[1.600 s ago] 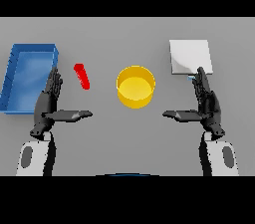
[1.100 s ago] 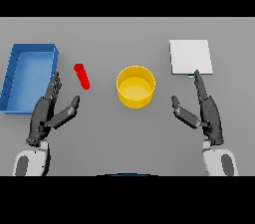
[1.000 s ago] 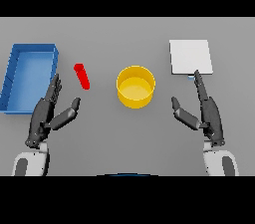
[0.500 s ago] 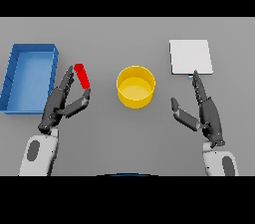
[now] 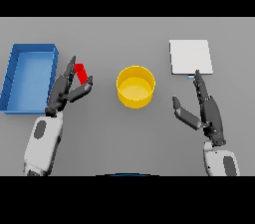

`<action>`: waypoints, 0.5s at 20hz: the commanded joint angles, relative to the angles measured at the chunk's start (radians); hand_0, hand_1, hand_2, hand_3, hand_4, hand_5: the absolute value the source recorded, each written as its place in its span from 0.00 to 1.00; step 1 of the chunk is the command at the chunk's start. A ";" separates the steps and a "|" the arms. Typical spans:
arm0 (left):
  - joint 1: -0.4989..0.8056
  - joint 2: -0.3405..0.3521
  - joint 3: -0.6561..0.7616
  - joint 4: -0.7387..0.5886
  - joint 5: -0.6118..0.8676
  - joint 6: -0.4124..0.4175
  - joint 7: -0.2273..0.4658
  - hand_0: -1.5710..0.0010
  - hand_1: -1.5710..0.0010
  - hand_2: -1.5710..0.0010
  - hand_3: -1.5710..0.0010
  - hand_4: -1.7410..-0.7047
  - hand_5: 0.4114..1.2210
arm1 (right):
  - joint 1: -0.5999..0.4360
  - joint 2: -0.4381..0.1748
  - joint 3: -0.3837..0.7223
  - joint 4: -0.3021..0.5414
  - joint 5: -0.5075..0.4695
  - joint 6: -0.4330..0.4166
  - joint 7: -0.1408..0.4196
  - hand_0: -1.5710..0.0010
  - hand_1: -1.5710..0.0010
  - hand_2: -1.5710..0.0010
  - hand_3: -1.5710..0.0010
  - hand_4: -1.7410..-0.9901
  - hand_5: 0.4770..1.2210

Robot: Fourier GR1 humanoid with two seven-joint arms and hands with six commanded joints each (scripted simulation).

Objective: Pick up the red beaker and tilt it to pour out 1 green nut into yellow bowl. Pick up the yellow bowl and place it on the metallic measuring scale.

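The red beaker (image 5: pixel 80 73) lies on the grey counter (image 5: pixel 124 138) between the blue tray (image 5: pixel 29 77) and the yellow bowl (image 5: pixel 135 86), just beside the tray's right wall. The left hand (image 5: pixel 67 90) is at it: fingers run up along the beaker's left side and the thumb reaches in below it, so the lower part of the beaker is hidden. The fingers look spread fairly wide, bracketing the beaker rather than clamped on it; whether they touch it I cannot tell. The green nut cannot be made out, and the bowl looks empty.

The bowl stands upright near the middle of the counter, well apart from the metallic measuring scale (image 5: pixel 191 56), a pale square plate at the far right. The right hand (image 5: pixel 204 110) is below the scale, fingers straight and thumb out to the side, holding nothing.

By my reading the task is barely begun: the grasp on the beaker is just forming, and lifting, pouring the nut, and moving the bowl onto the scale are all left.

Count: one beaker, one bowl, one scale, one tray, two hands.
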 commanded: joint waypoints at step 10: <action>-0.144 -0.001 0.029 0.155 -0.004 0.000 -0.036 1.00 1.00 1.00 1.00 0.39 0.38 | -0.006 -0.005 -0.012 0.010 -0.006 -0.001 -0.006 1.00 1.00 1.00 1.00 0.57 0.28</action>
